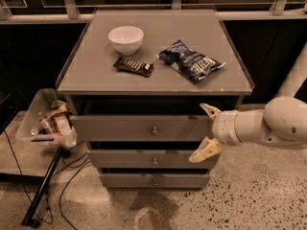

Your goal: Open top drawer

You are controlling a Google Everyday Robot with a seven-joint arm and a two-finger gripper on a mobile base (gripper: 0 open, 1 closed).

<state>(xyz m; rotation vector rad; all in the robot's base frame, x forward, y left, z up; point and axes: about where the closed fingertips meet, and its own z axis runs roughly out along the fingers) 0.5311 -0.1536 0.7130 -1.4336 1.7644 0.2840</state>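
The top drawer (120, 128) is the uppermost grey front of three in a grey cabinet, with a small round metal knob (154, 131) at its centre. A dark gap shows above the front. My gripper (204, 132) is open, reaching in from the right on a white arm. Its cream fingers (206, 151) stand one above the other in front of the right end of the top drawer front, well right of the knob. It holds nothing.
On the cabinet top (96, 75) are a white bowl (125, 39), a dark snack bar (133, 66) and a blue chip bag (191, 60). Two lower drawers (154, 161) sit beneath. A clear bin of trash (48, 121) and cables lie at the left.
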